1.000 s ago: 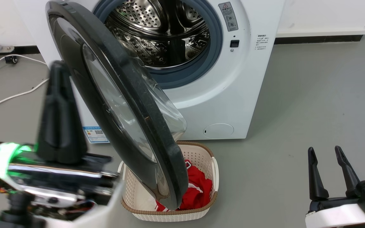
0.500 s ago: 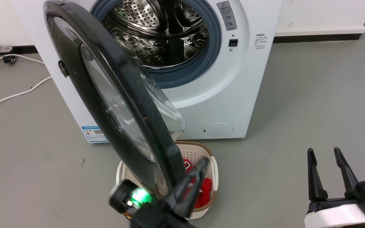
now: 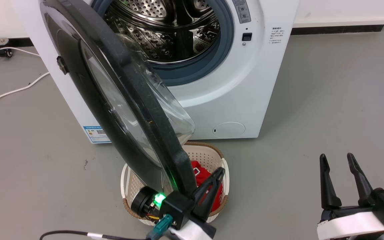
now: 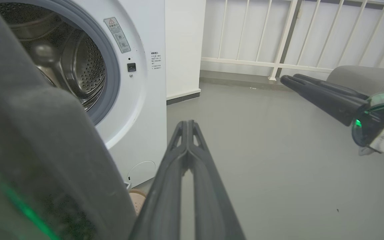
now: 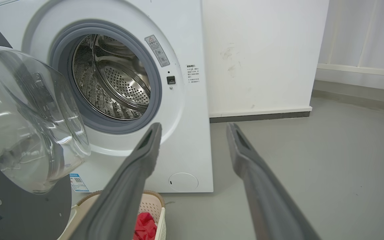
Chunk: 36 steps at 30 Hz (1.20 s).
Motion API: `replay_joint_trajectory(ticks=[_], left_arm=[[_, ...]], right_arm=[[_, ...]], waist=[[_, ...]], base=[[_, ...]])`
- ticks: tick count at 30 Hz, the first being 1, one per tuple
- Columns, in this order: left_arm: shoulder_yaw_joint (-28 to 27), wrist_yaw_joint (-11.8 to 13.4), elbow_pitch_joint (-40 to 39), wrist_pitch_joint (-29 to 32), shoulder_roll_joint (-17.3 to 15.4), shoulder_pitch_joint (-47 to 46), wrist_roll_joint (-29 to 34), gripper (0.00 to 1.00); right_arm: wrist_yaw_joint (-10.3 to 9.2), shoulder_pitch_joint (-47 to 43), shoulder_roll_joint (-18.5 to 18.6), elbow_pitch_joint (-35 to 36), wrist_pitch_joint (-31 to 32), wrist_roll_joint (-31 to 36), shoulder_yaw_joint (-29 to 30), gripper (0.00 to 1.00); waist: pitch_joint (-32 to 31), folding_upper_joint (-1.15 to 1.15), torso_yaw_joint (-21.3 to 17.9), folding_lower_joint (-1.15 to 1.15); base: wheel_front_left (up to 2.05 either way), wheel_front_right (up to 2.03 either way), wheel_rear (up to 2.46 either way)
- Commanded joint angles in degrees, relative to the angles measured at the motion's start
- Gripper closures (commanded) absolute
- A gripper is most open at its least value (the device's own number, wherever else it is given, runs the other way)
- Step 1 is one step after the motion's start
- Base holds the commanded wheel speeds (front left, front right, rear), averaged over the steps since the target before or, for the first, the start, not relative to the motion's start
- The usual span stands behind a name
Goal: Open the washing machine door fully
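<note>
Got the washing machine door (image 3: 118,100) standing partway open off the washing machine (image 3: 245,83), bottom rim over the basket (image 3: 208,156). Got the left hand (image 3: 219,173) pinched shut, empty, just beside that rim, and the right hand (image 3: 335,156) spread open, well apart.

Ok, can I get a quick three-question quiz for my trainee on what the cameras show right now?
1. True or false: the fingers of the left gripper are pressed together.
2. What lies in the laundry basket? A) a red garment B) a blue towel C) shoes
3. Which gripper is beside the lower edge of the washing machine door?
Key: 1 true; 2 A; 3 the left gripper. The right gripper is open and well apart from the door.
</note>
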State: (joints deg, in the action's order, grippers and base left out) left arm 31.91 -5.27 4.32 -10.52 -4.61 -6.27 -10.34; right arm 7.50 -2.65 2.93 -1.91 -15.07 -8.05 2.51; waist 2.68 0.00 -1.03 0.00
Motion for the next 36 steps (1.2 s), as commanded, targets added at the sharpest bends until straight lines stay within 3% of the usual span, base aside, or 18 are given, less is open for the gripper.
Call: replay_joint_trajectory(ticks=[1,11,22,36], left_arm=[[-0.2,0.5,0.7,-0.4,0.3,-1.0,-0.1,1.0],[-1.4,5.2,5.6,-2.3,1.1,-3.3,-1.1,1.0],[-4.4,10.2,1.6,-3.5,-1.0,3.3,-1.9,1.0],[-7.9,15.1,-8.9,-4.3,-4.5,13.8,-1.9,1.0]], right_arm=[[-0.02,0.7,-0.1,-0.2,-0.1,-0.2,-0.1,0.0],[-0.02,0.9,-0.1,-1.2,-0.1,-1.2,-0.8,0.0],[-0.02,0.7,-0.1,-1.0,-0.1,-1.6,-0.9,0.0],[-0.02,-1.0,-0.1,-1.0,-0.1,-1.2,-0.2,0.0]], waist=[[0.1,0.0,-0.1,0.0],[0.3,0.0,-0.8,0.0],[0.0,0.0,0.9,0.0],[0.0,0.0,9.0,0.0]], base=[[0.0,0.0,0.0],[0.0,0.0,0.0],[0.0,0.0,0.0],[0.0,0.0,0.0]])
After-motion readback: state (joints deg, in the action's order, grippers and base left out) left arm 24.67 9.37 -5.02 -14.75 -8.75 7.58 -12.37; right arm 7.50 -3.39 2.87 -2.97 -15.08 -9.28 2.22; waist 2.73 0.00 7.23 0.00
